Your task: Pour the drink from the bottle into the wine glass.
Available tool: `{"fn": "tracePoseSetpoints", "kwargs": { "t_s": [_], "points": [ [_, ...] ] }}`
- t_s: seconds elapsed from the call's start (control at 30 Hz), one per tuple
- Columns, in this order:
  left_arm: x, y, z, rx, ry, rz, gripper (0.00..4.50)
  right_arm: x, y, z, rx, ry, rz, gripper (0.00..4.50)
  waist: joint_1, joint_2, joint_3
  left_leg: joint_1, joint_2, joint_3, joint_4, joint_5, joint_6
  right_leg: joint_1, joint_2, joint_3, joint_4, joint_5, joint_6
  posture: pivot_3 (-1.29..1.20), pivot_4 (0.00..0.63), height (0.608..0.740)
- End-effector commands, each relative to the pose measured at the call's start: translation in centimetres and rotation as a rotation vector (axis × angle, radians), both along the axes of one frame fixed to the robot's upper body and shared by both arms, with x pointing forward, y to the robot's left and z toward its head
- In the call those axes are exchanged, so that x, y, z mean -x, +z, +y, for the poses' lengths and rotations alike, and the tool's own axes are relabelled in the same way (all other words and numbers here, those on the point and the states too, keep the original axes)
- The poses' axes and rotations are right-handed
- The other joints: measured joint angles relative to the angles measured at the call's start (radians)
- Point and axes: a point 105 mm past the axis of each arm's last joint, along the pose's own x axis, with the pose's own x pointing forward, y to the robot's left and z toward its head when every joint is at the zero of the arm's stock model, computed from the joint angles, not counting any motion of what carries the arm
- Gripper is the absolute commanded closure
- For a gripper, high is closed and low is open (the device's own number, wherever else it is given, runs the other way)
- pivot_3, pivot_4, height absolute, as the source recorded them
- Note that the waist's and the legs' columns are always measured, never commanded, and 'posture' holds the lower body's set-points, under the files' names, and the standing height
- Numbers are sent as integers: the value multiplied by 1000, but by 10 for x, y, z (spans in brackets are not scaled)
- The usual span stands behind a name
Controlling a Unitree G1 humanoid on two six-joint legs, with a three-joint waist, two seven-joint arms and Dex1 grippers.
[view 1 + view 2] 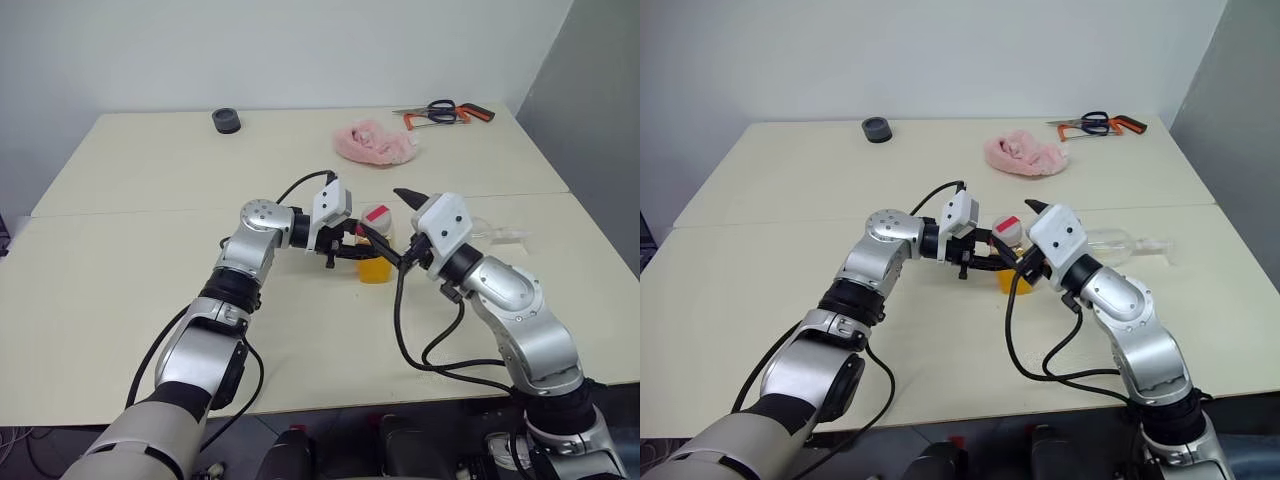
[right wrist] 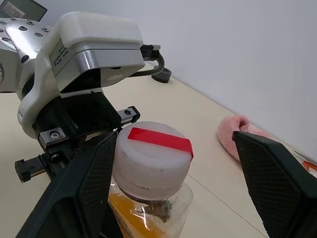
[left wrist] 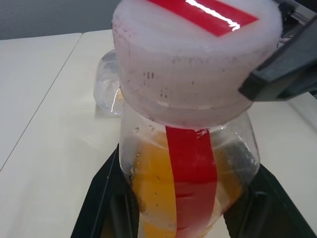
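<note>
The bottle (image 1: 374,262) stands upright mid-table, its lower part holding the orange drink (image 3: 148,193), with a red strip running over its white cap (image 2: 151,156). My left gripper (image 3: 183,203) is shut on the bottle's body from the left, one black finger on each side. My right gripper (image 1: 385,210) is open around the cap: one finger (image 2: 84,188) is close beside the cap, the other (image 2: 277,178) stands well clear of it. The clear wine glass (image 1: 1118,242) appears to lie on its side just behind my right gripper.
At the back of the table are a pink cloth (image 1: 375,142), a small orange hacksaw and scissors (image 1: 445,112) at the right, and a small black cylinder (image 1: 227,121) at the left. A seam (image 1: 120,213) crosses the table. The front edge (image 1: 330,405) is near.
</note>
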Motion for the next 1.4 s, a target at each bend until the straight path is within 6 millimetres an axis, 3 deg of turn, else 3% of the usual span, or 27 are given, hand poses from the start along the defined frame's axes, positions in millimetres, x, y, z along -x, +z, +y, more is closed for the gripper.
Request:
{"fn": "tracePoseSetpoints", "kwargs": {
  "t_s": [0.03,0.73,1.03,1.4],
  "points": [
    [-2,0,7,-28,9,-24,2808,-5,18,-29,-23,-133,-72,582,0,0,0,0,0,0,0,0,0,0,0,0,0,0,0,0,150,740],
    [-2,-1,10,-26,21,-26,2810,7,11,-42,-6,-145,-24,582,-2,0,0,0,0,0,0,0,0,0,0,0,0,0,0,0,150,740],
    [-2,0,10,-23,19,-27,2811,31,7,-20,-33,44,60,582,-3,0,0,1,0,0,0,0,0,1,0,0,0,0,0,0,150,740],
    [-4,5,10,2,37,-16,2811,39,6,-15,-46,106,110,582,-3,0,0,1,0,0,0,0,0,1,0,0,0,0,0,0,150,740]
  ]
}}
